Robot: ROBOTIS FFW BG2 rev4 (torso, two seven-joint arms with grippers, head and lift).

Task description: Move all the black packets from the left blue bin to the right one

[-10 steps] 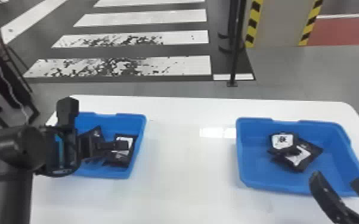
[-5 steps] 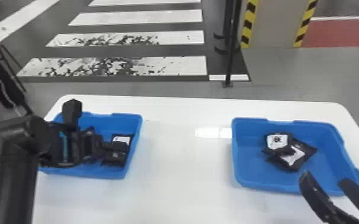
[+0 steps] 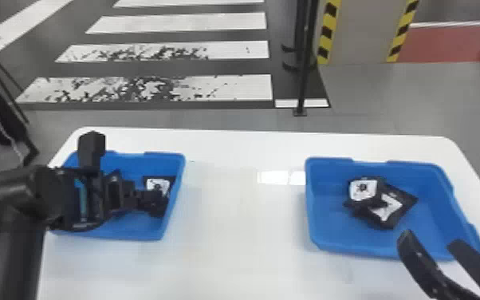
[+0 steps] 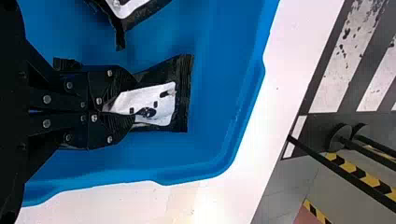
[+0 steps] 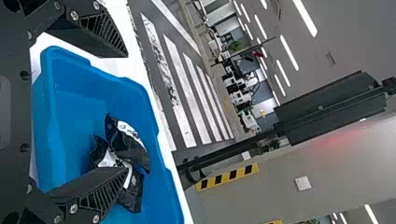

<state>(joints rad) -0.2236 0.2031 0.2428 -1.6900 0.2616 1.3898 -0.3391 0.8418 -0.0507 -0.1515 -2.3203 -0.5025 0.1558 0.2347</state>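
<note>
clamped with left gripper (image 4: 114, 113) on packet (image 4: 156, 103), in left bin (image 3: 131, 234) toward its right side; held roughly lengthwise, in line with the grip. likely needs lifting clear, then carrying well rightward to right bin (image 3: 331, 217).

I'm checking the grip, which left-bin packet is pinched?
The packet nearest the bin's right wall; its middle is between the left fingers, the other packet lies clear.
</note>
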